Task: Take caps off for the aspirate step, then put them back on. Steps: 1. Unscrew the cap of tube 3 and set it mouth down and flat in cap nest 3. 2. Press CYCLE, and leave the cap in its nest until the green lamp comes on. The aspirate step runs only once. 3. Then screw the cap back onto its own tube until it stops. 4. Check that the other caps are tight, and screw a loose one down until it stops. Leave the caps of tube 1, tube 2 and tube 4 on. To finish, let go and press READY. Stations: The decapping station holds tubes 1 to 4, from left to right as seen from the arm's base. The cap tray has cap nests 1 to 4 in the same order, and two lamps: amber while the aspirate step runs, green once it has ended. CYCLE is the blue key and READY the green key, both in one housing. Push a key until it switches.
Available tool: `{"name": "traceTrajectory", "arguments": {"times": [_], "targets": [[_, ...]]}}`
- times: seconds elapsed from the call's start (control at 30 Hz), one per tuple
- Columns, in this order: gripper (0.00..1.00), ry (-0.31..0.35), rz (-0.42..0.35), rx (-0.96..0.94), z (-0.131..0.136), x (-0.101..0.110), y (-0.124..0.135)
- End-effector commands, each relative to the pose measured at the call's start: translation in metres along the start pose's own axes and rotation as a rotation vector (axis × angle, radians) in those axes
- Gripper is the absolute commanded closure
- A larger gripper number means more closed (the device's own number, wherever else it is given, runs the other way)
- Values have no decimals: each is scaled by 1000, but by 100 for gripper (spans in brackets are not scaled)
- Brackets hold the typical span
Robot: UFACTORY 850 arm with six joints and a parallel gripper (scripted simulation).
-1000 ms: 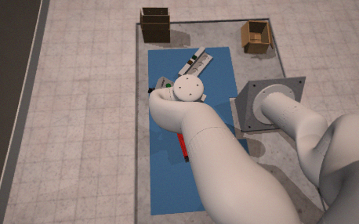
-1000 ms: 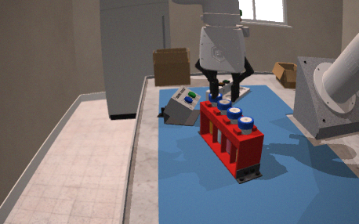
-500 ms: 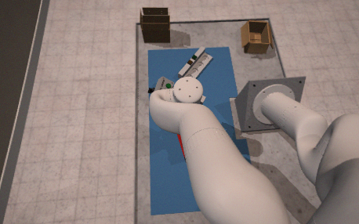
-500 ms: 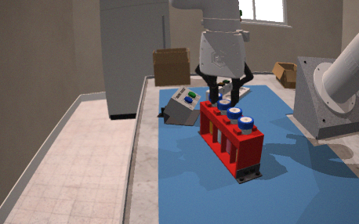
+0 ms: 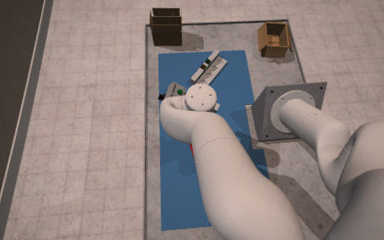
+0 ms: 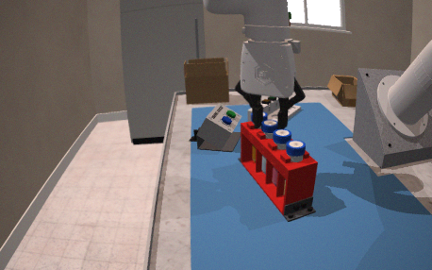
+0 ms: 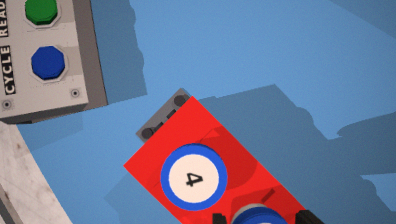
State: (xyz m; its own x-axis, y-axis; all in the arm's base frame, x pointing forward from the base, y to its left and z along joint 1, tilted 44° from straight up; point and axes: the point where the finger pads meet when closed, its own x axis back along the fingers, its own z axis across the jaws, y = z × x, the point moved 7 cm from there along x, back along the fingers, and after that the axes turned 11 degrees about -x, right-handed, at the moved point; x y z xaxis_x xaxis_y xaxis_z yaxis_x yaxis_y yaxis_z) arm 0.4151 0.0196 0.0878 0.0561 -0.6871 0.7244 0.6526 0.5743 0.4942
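The red rack (image 6: 302, 184) (image 7: 192, 117) holds four tubes with blue-rimmed caps. Cap 4 (image 7: 194, 177) (image 6: 258, 116) is at the end nearest the keys. Cap 3 (image 7: 260, 218) (image 6: 270, 125) is cut by the lower edge of the wrist view. My gripper (image 6: 270, 126) (image 7: 262, 219) is partly open, with a finger on either side of cap 3; no grip on it shows. Cap 2 (image 6: 282, 136) and cap 1 (image 6: 295, 147) are on their tubes. The cap tray (image 5: 225, 63) shows empty nests, one partly hidden. The amber lamp (image 5: 204, 66) and green lamp (image 5: 208, 61) look unlit.
The key housing (image 6: 207, 134) (image 7: 62, 30) stands beside the rack's far end, with the blue CYCLE key (image 6: 226, 120) (image 7: 48, 62) and green READY key (image 6: 231, 114) (image 7: 41, 11). Cardboard boxes (image 5: 167, 34) (image 5: 274, 46) stand at the back corners.
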Motion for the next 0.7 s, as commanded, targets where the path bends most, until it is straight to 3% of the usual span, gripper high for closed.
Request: {"name": "traceTrajectory", "arguments": {"times": [0.0, 0.1, 0.13, 0.6, 0.67], "targets": [[54, -1, -1, 0, 0, -1, 0], [54, -1, -1, 0, 0, -1, 0], [100, -1, -1, 0, 0, -1, 0], [100, -1, -1, 0, 0, -1, 0], [100, -1, -1, 100, -1, -1, 0]]}}
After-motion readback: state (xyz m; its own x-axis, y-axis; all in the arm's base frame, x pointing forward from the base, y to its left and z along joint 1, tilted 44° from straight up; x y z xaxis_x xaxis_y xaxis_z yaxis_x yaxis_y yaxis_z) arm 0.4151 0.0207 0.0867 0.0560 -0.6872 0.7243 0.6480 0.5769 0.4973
